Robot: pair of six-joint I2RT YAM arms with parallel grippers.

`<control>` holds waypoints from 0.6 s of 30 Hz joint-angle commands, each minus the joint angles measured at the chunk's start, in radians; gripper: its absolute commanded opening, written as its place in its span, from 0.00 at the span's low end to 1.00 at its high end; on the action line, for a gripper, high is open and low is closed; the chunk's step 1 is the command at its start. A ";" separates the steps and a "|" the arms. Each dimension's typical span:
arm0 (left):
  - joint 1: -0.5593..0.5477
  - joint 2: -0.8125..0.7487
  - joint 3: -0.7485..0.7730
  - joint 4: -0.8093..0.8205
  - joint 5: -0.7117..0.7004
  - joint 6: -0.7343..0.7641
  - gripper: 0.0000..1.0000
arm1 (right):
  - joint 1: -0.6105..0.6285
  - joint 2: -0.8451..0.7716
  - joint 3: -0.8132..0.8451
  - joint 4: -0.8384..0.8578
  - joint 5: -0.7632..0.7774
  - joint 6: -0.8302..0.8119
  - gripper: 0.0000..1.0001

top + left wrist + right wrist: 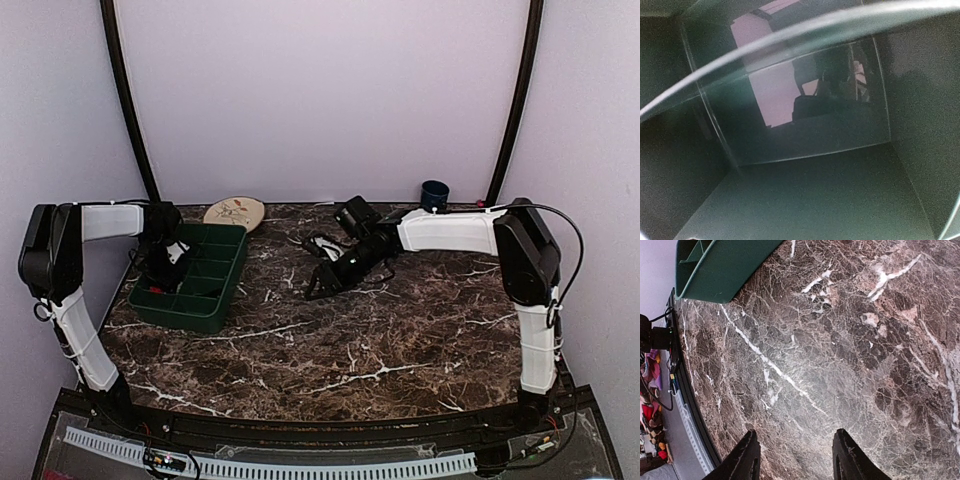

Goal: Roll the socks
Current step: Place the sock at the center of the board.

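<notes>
No sock shows plainly in any view. A small dark shape with white lines just behind my right gripper is part of the gripper's own wrist, not a sock. My left gripper reaches down into the green divided tray. The left wrist view shows only a bare compartment's green walls, with no fingers in sight. My right gripper hangs low over the table's middle. Its two black fingers are spread in the right wrist view, with only marble between them.
The green tray stands at the table's left side. A round tan disc lies behind it. At the back right, by the wall, stands a dark blue cup. The table's front edge and cable track run along the left of the right wrist view.
</notes>
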 commanded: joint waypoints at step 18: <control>-0.008 -0.107 0.029 -0.043 0.211 -0.079 0.50 | 0.002 0.040 0.075 -0.047 0.006 -0.052 0.48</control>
